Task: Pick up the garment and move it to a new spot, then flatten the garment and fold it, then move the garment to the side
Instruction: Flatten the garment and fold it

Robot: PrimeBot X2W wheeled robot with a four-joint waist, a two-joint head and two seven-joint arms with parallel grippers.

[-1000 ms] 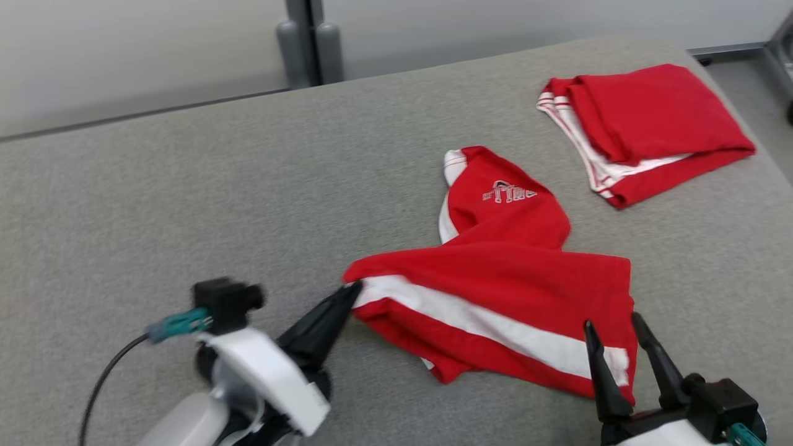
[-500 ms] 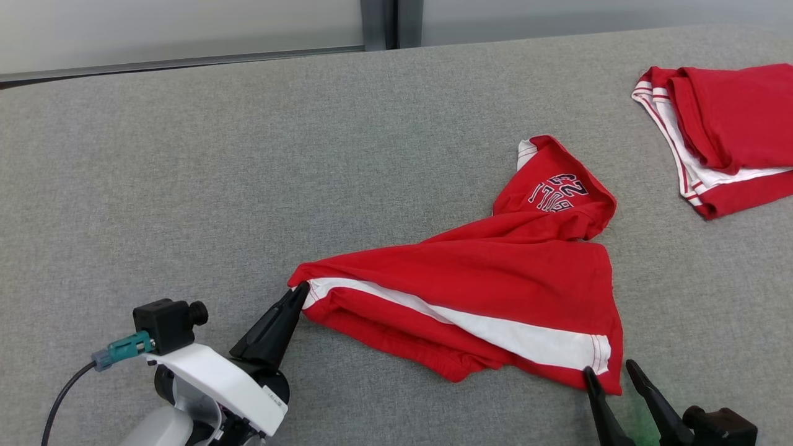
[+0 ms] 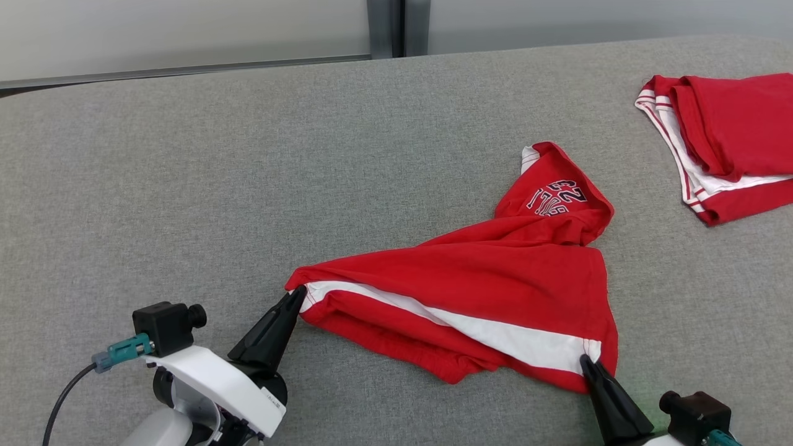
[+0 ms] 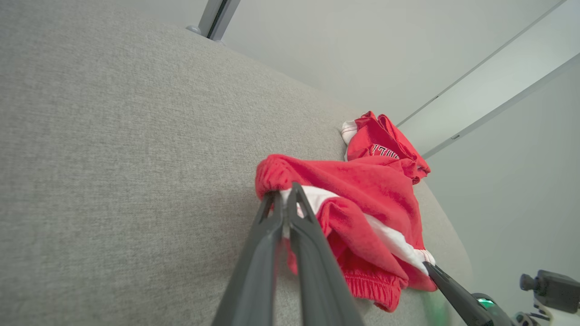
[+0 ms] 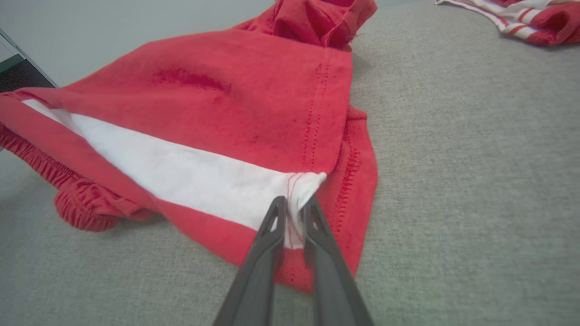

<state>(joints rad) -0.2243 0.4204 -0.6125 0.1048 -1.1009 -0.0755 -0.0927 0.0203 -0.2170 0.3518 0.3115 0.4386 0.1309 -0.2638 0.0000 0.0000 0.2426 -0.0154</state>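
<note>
Head view, looking down on a grey fabric-covered table point(image 3: 186, 186), with a pale wall point(image 3: 186, 31) behind its far edge.

At the lower left, the left tool point(image 3: 297, 295) points up and to the right from a white wrist casing point(image 3: 217, 384). Its two dark fingers are closed together, pinching the left-hand corner of a red garment point(image 3: 495, 279). The left wrist view shows a sliver of white cloth caught between the fingertips of the left tool point(image 4: 285, 201).

The garment lies in the middle of the table, slightly right of centre, as a crumpled, roughly triangular heap. A white stripe point(image 3: 495, 337) runs along its near side from the left corner to the right corner. The far part is bunched into a small peak with dark printed lettering point(image 3: 554, 198), seen upside down. In the right wrist view a gathered elastic edge point(image 5: 77, 213) sags onto the table below the stripe.

At the lower right, the right tool point(image 3: 585, 362) points up and slightly left. Its fingers are closing on the garment's right corner. The right wrist view shows the right tool point(image 5: 292, 208) nipping the end of the stripe beside a stitched seam.

At the far right, well apart from the held garment, a folded garment point(image 3: 725, 130) in red with white trim lies flat on the table, cut off by the picture's edge.
</note>
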